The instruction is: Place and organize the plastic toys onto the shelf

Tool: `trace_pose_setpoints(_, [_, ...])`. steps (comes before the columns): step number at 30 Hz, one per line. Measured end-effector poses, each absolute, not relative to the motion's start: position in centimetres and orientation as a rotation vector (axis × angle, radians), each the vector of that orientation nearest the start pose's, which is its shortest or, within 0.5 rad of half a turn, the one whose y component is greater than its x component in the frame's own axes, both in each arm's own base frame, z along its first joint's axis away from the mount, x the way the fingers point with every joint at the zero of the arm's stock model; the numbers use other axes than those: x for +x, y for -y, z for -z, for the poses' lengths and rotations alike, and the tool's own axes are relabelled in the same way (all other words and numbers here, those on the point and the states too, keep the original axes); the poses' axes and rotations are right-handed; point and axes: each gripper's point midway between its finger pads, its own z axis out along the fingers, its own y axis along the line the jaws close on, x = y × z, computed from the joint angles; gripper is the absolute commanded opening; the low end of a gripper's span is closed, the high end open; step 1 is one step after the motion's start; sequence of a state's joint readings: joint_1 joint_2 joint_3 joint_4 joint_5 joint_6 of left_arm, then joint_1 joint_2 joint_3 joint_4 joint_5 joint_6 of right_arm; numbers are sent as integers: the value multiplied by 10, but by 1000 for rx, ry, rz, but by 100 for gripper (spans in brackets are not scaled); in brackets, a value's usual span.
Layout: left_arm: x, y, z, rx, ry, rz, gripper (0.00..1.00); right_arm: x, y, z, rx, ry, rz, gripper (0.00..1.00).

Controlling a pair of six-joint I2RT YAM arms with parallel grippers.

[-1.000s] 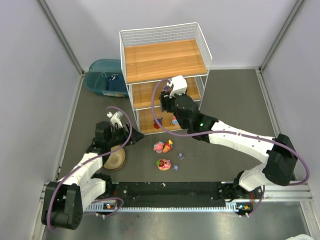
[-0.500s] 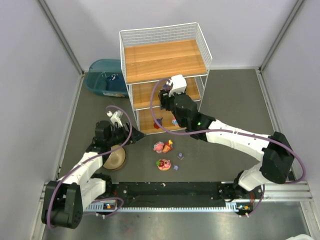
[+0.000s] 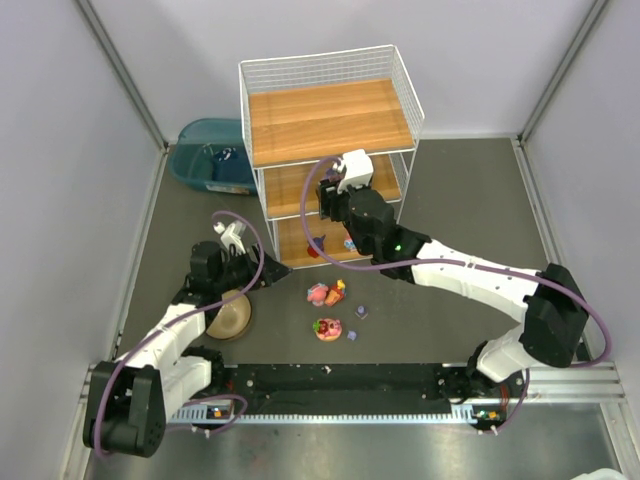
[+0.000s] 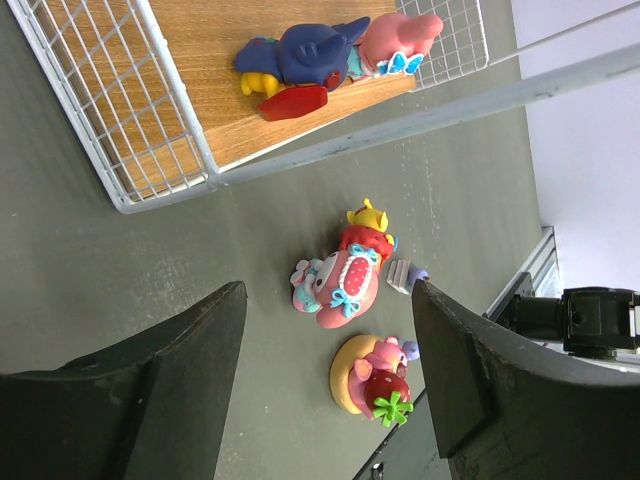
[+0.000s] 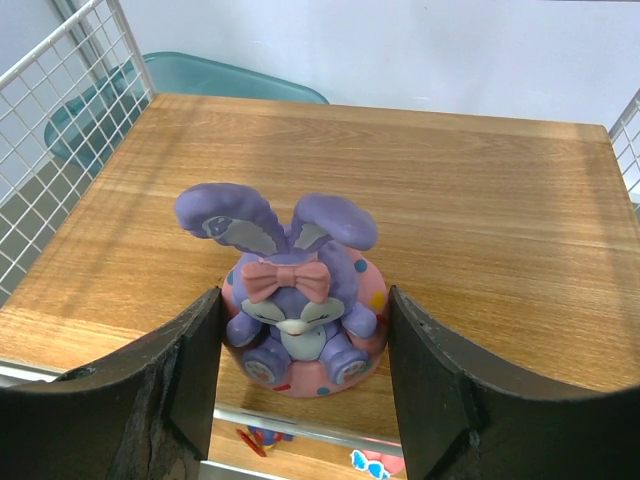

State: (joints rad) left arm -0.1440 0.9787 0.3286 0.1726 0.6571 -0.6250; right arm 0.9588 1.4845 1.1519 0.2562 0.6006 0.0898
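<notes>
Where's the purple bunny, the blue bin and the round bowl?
purple bunny [image 5: 296, 314], right wrist view, on its face.
teal bin [image 3: 187, 160], top view, on its left wall.
tan bowl [image 3: 235, 320], top view, on its outer wall.

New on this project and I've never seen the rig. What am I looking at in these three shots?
Two robot arms, bolted side by side. The wide picture is from a fixed camera above and behind them. The other two come from a camera on each wrist, so the dark shapes at the sides are that arm's own fingers. The big object is a three-tier wire shelf. The right end effector looks closed on a bunny standing on the middle board. The left end effector is open and empty, facing loose toys on the table. More toys lie on the bottom board. A tan bowl and teal bin sit at left.
</notes>
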Motion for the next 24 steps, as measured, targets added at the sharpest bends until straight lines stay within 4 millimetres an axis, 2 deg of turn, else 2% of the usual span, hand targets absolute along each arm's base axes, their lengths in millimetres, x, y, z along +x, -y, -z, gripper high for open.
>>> trace_pose_setpoints(4, [244, 163, -110, -78, -2137, 1139, 73, 347, -327, -294, -248, -1621, -315, 73])
trace_pose_setpoints(6, [243, 163, -110, -80, -2140, 1139, 73, 346, -327, -292, -245, -1625, -317, 75])
trace_pose_setpoints(10, [244, 163, -110, -80, -2141, 1139, 73, 346, -326, -284, -249, -1638, -308, 77])
trace_pose_setpoints(24, [244, 163, -110, -81, -2141, 1138, 74, 347, -327, -284, -247, -1637, -309, 78])
